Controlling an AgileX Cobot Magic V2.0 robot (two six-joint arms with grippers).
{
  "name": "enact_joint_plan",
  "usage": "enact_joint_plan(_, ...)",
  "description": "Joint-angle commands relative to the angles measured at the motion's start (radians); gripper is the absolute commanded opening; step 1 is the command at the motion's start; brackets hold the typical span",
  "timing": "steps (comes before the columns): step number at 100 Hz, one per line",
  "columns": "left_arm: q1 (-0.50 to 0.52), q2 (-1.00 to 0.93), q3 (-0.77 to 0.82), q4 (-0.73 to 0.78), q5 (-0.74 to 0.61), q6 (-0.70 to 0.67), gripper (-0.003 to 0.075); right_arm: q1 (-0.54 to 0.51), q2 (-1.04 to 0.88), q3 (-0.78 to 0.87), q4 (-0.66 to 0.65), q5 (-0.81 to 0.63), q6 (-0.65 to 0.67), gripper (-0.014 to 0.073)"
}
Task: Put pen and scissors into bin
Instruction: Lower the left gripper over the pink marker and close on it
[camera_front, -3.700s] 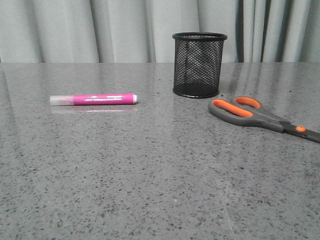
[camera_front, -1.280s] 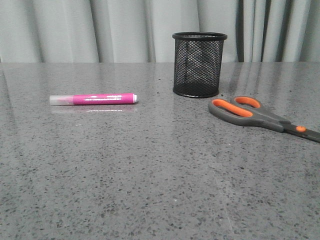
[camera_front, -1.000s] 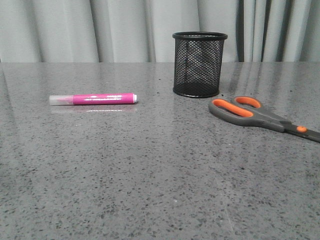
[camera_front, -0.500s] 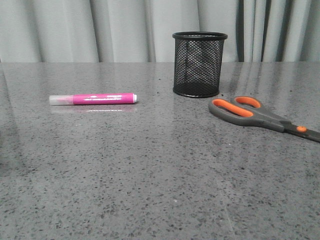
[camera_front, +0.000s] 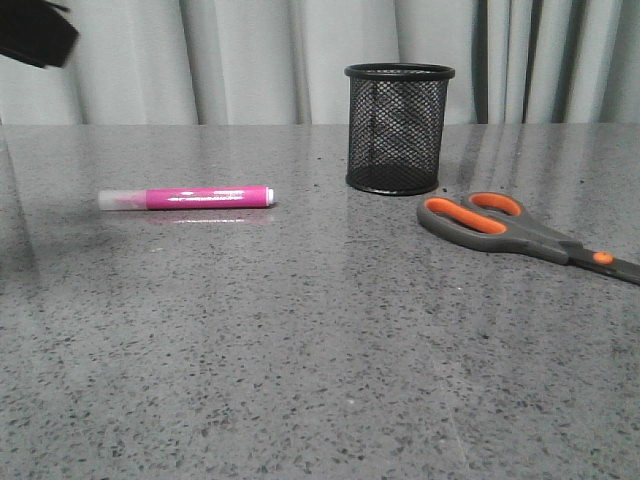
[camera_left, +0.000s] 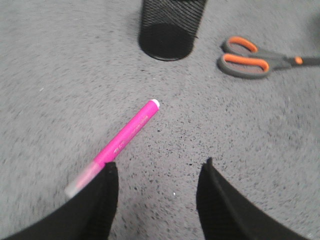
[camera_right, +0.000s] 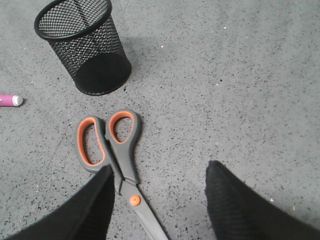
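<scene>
The magenta pen lies flat on the grey table at the left, clear cap to the left. The scissors lie flat at the right, handles toward the black mesh bin, which stands upright at the back centre. In the left wrist view my left gripper is open above the table, and the pen lies just ahead of its one finger. In the right wrist view my right gripper is open over the scissors, the bin beyond. A dark part of the left arm shows at the top left of the front view.
The grey speckled table stretches wide around the three things. A grey curtain hangs behind the table's far edge.
A dark part of the left arm has come into the front view at the top left. The pen, scissors and bin have not moved.
</scene>
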Motion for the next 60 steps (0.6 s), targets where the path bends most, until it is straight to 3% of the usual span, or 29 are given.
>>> enact_joint_plan(1, -0.022, 0.080, -0.103, -0.042, 0.064, 0.139, 0.0336, -0.004, 0.004, -0.036, 0.011, -0.053, -0.017, 0.0369)
enact_joint_plan(20, -0.100, 0.253, -0.244, 0.067, 0.071, 0.264, 0.0336, -0.004, 0.004, -0.036, 0.011, -0.049, -0.021, 0.0369)
enact_joint_plan(34, -0.158, 0.359, -0.330, 0.149, 0.069, 0.268, 0.0336, -0.004, 0.004, -0.036, 0.011, -0.049, -0.021, 0.0369)
enact_joint_plan(60, -0.189, 0.478, -0.420, 0.151, 0.061, 0.268, 0.0336, -0.004, 0.004, -0.036, 0.011, -0.049, -0.021, 0.0369)
